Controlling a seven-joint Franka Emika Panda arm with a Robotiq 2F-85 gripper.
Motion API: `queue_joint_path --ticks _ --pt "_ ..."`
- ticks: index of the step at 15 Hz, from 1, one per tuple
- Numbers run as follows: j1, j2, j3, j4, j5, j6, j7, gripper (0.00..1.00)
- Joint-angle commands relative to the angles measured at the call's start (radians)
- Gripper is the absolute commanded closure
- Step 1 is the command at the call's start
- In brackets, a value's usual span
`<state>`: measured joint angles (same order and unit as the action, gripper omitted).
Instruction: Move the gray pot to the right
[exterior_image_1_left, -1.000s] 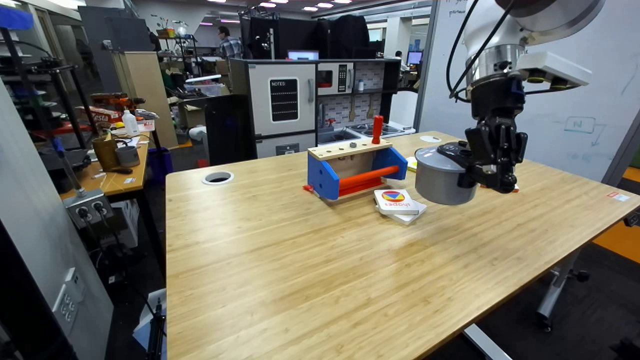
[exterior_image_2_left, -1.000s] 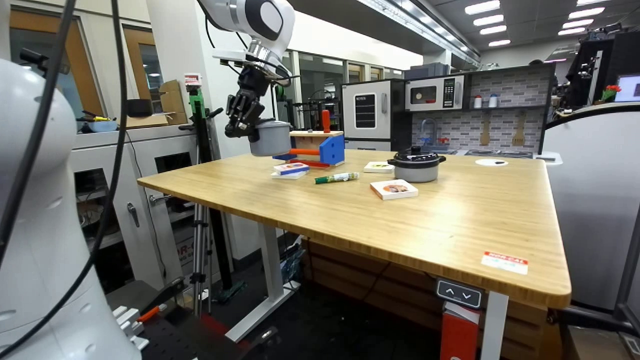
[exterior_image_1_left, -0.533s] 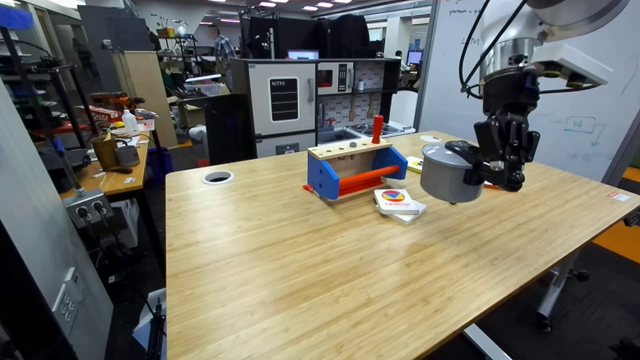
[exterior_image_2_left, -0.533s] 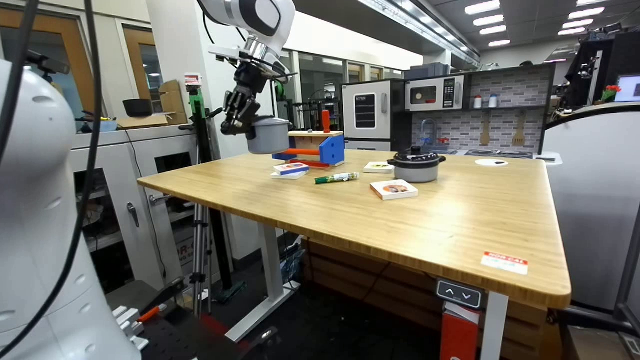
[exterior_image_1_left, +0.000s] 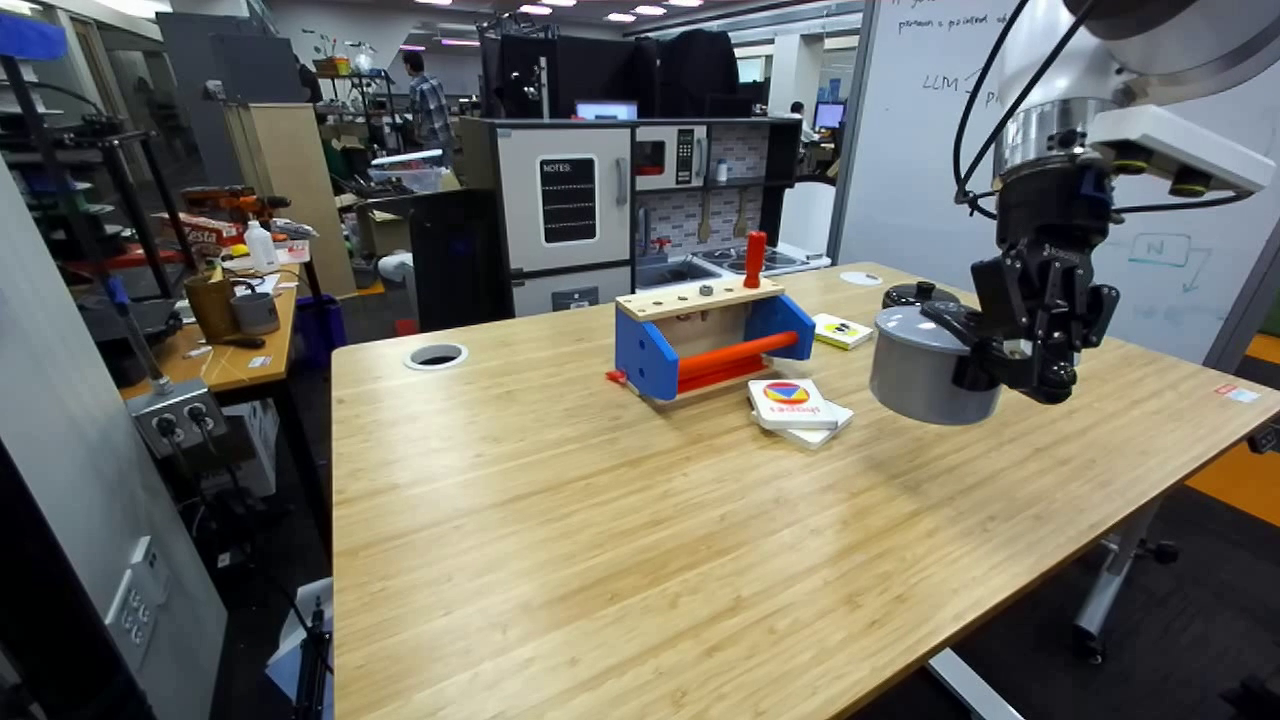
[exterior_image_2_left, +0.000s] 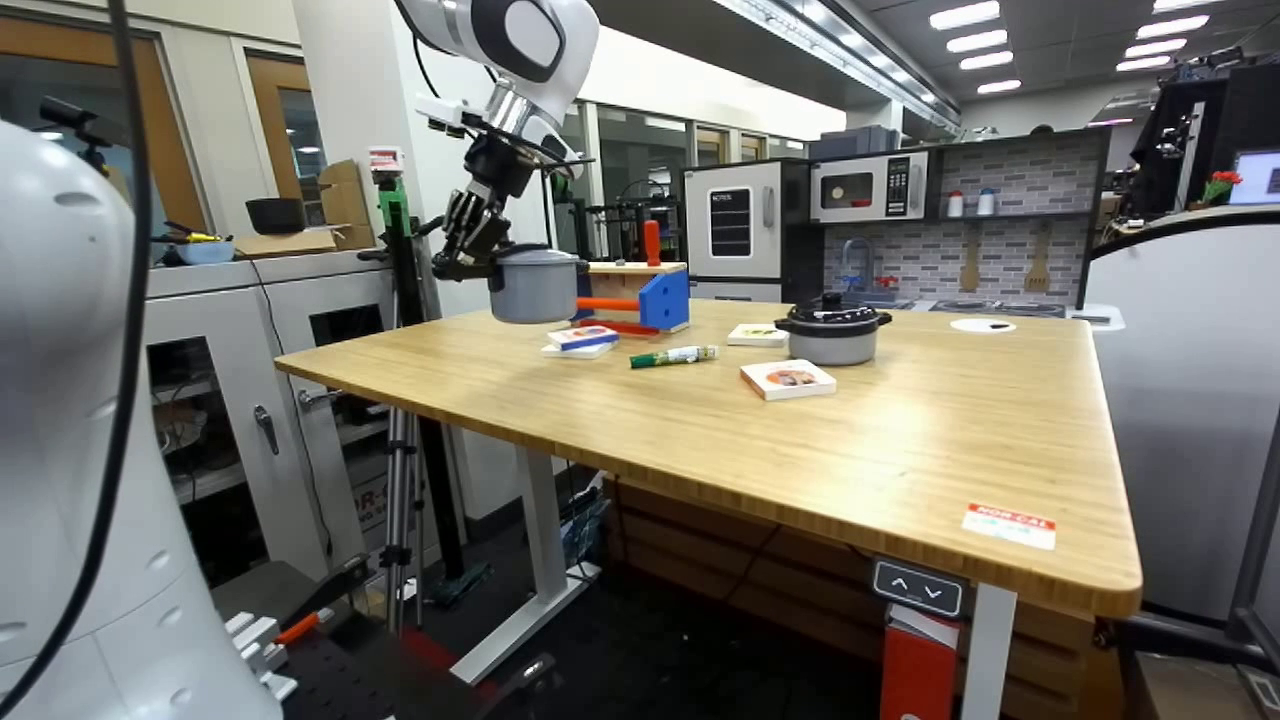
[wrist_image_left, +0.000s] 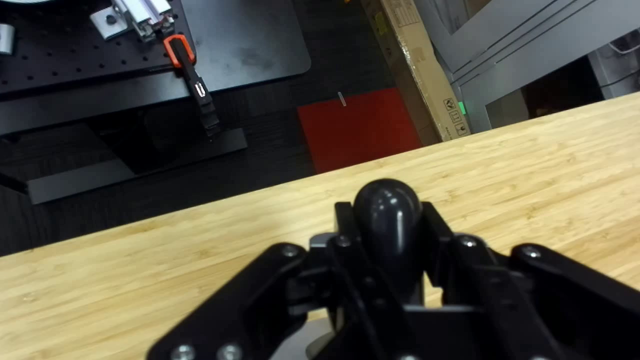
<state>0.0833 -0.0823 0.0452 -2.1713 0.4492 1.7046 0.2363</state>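
Observation:
The gray pot (exterior_image_1_left: 930, 375), a short cylinder with a lid and long black handle, hangs level above the table in both exterior views (exterior_image_2_left: 538, 285). My gripper (exterior_image_1_left: 1040, 370) is shut on the pot's black handle, beside the pot body; it also shows in an exterior view (exterior_image_2_left: 465, 255). In the wrist view the rounded handle end (wrist_image_left: 387, 215) sits between both fingers of the gripper (wrist_image_left: 390, 240). Only a bit of gray pot (wrist_image_left: 305, 340) shows at the bottom there; the rest is hidden behind the gripper.
A blue-orange toy box (exterior_image_1_left: 715, 340) stands on the wooden table (exterior_image_1_left: 600, 520), with stacked books (exterior_image_1_left: 795, 405) in front. A pot with a black lid (exterior_image_2_left: 833, 335), a green marker (exterior_image_2_left: 675, 356) and more books (exterior_image_2_left: 788, 380) lie nearby. The table edge (wrist_image_left: 225, 202) crosses the wrist view.
The gripper and held pot have moved away from the toy box and books, ending at about the same height above the table. The black-lidded pot now shows behind the gray pot. The grip is unchanged.

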Motion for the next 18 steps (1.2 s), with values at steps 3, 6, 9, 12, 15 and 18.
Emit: queue_joint_path --ticks 3,6,9,12,15,18 --pt "-0.030 -0.059 -0.008 -0.061 0.104 0.068 0.118 0.92" --pt "-0.036 -0.075 -0.007 -0.079 0.121 0.085 0.169 0.92" --pt "-0.039 -0.093 -0.005 -0.108 0.113 0.094 0.218 0.92" --pt "-0.040 -0.110 0.003 -0.134 0.061 0.078 0.264 0.92" --pt "-0.043 -0.141 0.005 -0.163 0.023 0.081 0.290 0.92" --pt "-0.051 -0.180 0.005 -0.176 -0.011 0.077 0.318 0.92"
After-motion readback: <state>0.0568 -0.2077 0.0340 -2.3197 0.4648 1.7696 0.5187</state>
